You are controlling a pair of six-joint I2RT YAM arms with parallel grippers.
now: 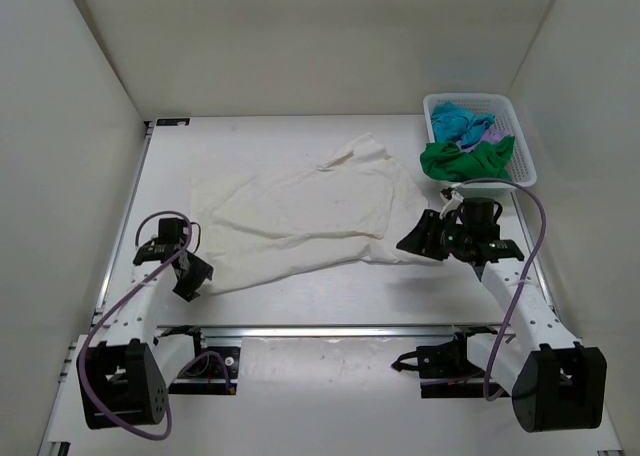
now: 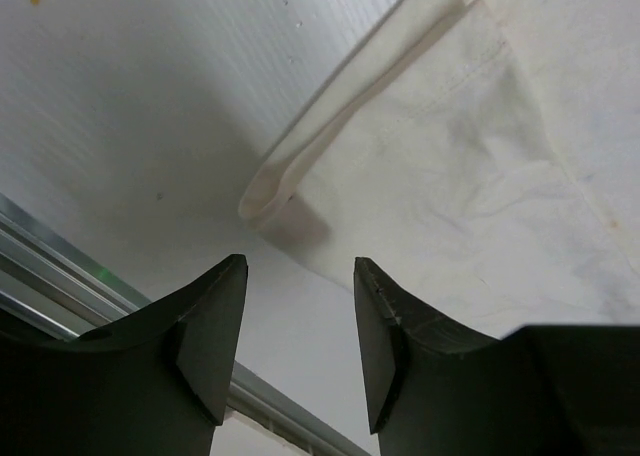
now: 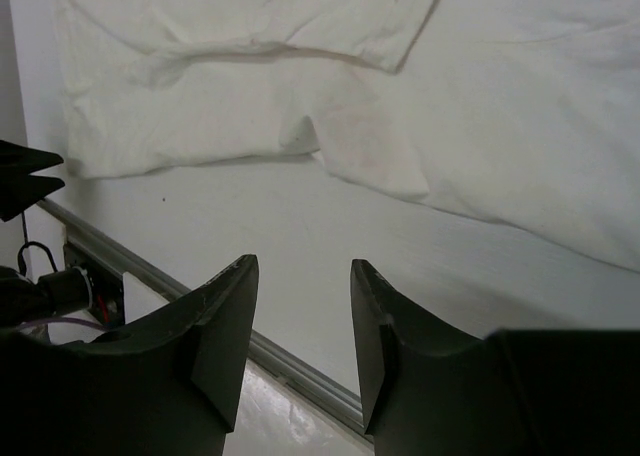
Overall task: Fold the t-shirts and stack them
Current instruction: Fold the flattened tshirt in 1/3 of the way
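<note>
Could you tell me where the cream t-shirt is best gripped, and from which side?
The cream t-shirt is probably best taken at its near-left corner, where the hem curls up off the table, leaving a lip for a finger to slip under. The open left pincer faces it, so come from the near-left; elsewhere the cloth lies mostly flat.

I'm seeing a cream-white t-shirt, plain, faintly smudged tan, on the white table. White lattice basket: a green t-shirt, a turquoise-blue t-shirt, a pale lilac t-shirt.
</note>
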